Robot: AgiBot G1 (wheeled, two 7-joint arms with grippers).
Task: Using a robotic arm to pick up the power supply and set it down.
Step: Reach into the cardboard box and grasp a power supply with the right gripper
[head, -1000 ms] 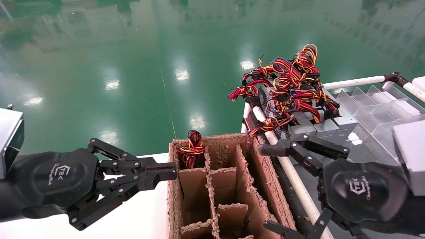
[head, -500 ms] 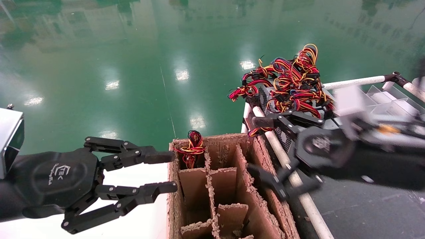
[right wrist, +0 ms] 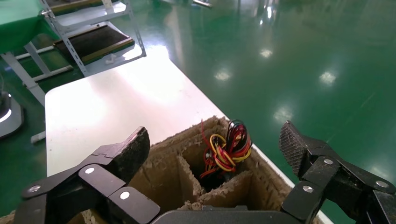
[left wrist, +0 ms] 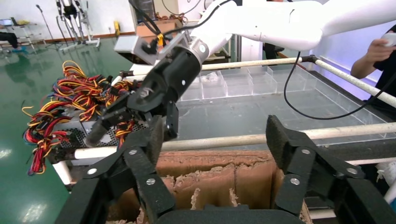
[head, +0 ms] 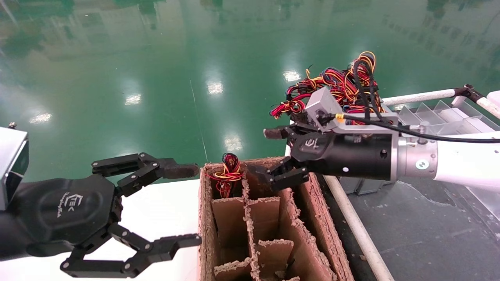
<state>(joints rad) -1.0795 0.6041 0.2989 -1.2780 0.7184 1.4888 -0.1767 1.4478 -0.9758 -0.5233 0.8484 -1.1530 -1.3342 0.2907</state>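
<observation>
Grey power supplies (left wrist: 77, 139) with a tangle of red, yellow and black wires (head: 340, 80) are piled at the back right, mostly hidden behind my right arm in the head view. Another wire bundle (head: 228, 171) (right wrist: 229, 149) sticks out of the far-left cell of the brown cardboard carton (head: 308, 218); what it is attached to is hidden. My right gripper (head: 265, 153) (right wrist: 213, 147) hangs open over the carton's far edge, pointing left, with nothing in it. My left gripper (head: 191, 205) (left wrist: 215, 135) stands wide open against the carton's left wall, also with nothing in it.
The carton sits at the right end of a white table (head: 164, 218). Right of it run white rails (head: 351, 222) round a dark shelf (head: 422, 226) holding a clear divider tray (head: 449, 113). Green floor lies beyond. A person's hand (left wrist: 378, 51) shows past the shelf.
My right gripper swung from the near right, down and leftward, to above the carton's far edge. My left gripper went from shut to wide open.
</observation>
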